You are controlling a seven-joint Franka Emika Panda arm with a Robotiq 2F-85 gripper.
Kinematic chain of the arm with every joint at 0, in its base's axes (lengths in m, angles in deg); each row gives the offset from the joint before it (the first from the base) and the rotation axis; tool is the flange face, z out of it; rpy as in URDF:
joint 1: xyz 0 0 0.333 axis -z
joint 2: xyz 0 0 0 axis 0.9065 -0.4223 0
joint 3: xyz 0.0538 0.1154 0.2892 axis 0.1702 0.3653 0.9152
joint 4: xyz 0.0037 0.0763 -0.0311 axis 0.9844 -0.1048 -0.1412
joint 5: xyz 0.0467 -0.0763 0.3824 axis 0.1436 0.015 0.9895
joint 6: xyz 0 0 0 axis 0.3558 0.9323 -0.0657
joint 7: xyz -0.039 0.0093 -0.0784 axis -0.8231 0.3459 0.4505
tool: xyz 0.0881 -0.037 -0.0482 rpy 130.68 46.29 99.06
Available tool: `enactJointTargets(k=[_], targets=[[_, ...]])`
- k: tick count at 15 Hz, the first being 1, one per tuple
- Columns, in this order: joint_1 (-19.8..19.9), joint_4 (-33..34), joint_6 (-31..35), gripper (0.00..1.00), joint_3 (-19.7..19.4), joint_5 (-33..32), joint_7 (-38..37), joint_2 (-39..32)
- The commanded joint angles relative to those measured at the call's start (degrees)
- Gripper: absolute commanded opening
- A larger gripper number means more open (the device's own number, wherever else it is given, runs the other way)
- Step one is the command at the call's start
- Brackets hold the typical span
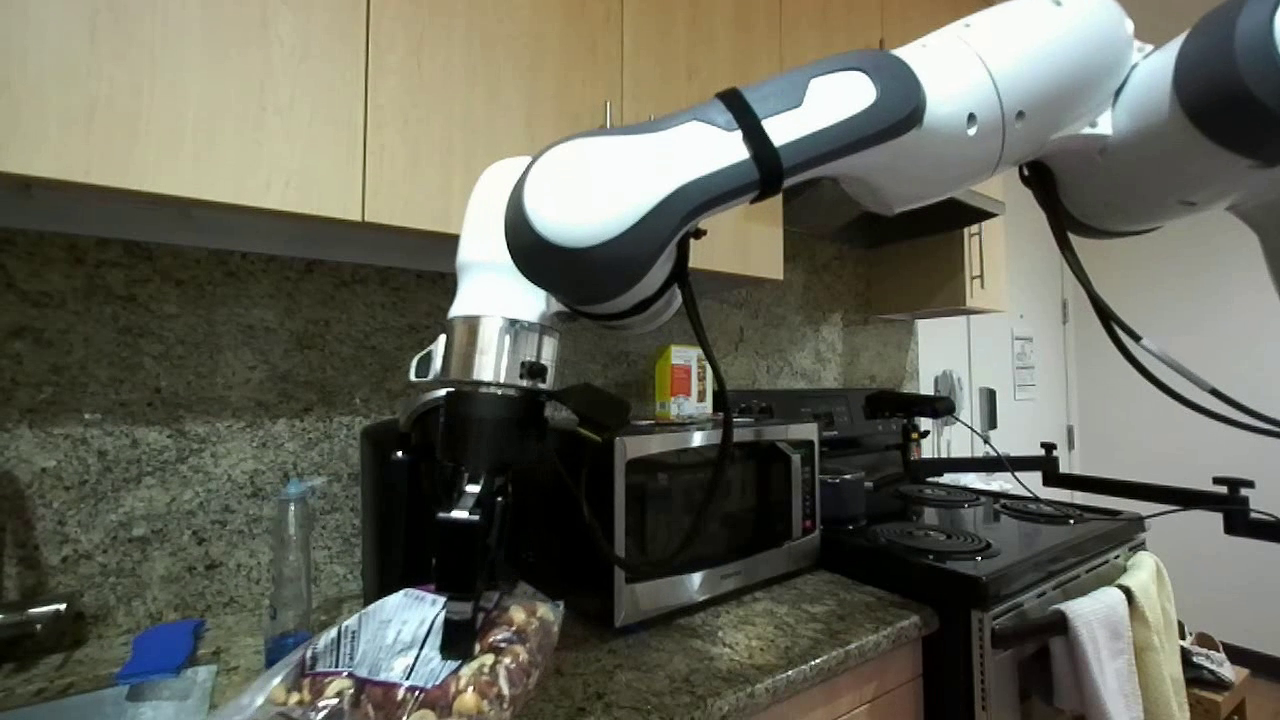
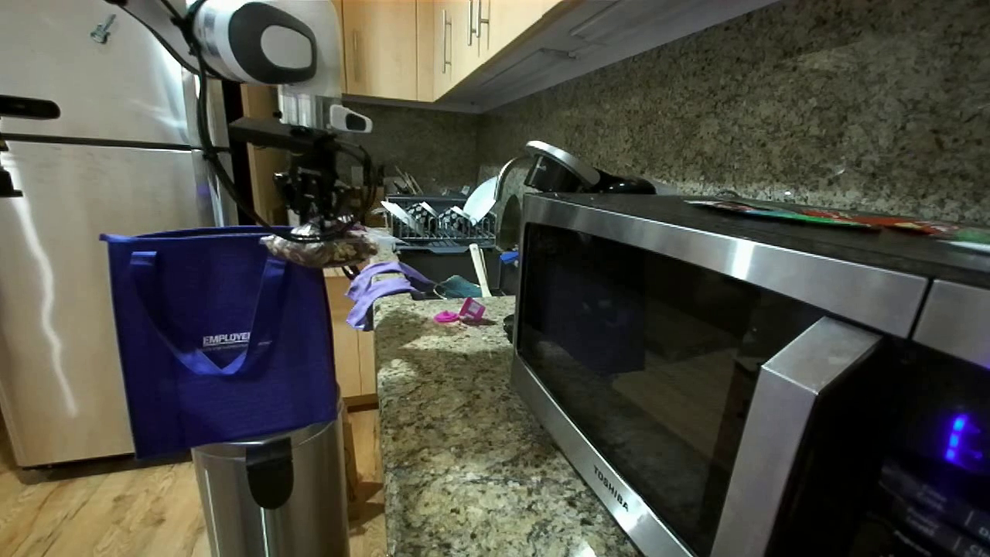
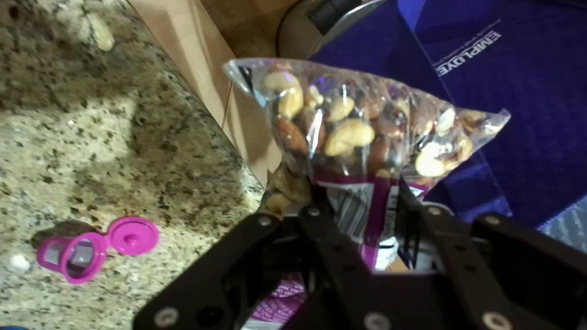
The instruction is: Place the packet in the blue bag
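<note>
Toshiba microwave (image 2: 696, 363) is standing near right in an exterior view; farther left, the gripper (image 3: 364, 201) is clenching the nut packet (image 2: 329, 251) in its fingers (image 1: 459, 630) near the right rim of the blue bag (image 2: 224, 317)

In the wrist view we see the pincer (image 3: 360, 197) dim and blurred, the packet (image 3: 353, 133) it holds glinting, the countertop (image 3: 137, 183) beside it patchily shadowed.

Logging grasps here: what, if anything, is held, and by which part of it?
The packet of nuts is held, pinched between the jaws at its printed label, around the packet's middle.
</note>
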Motion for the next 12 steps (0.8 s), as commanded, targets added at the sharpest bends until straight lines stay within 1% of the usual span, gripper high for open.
enactJointTargets(k=[1, 4, 7, 10, 11, 12], targets=[[-2.2, -2.0, 4.7, 0.11, 0.9, -2.2, -0.7, 2.7], [-3.9, -2.8, 9.8, 0.11, 0.6, -5.5, -3.1, 4.5], [-4.5, -4.0, 13.6, 0.11, 0.9, -7.6, -4.4, 6.9], [-4.8, -6.5, 15.5, 0.11, 2.7, -5.2, -0.3, 8.0], [-5.3, -7.0, 14.9, 0.11, 3.1, -6.5, -0.4, 7.8], [-4.7, -3.5, 12.8, 0.36, 2.6, -6.1, -2.2, 5.6]])
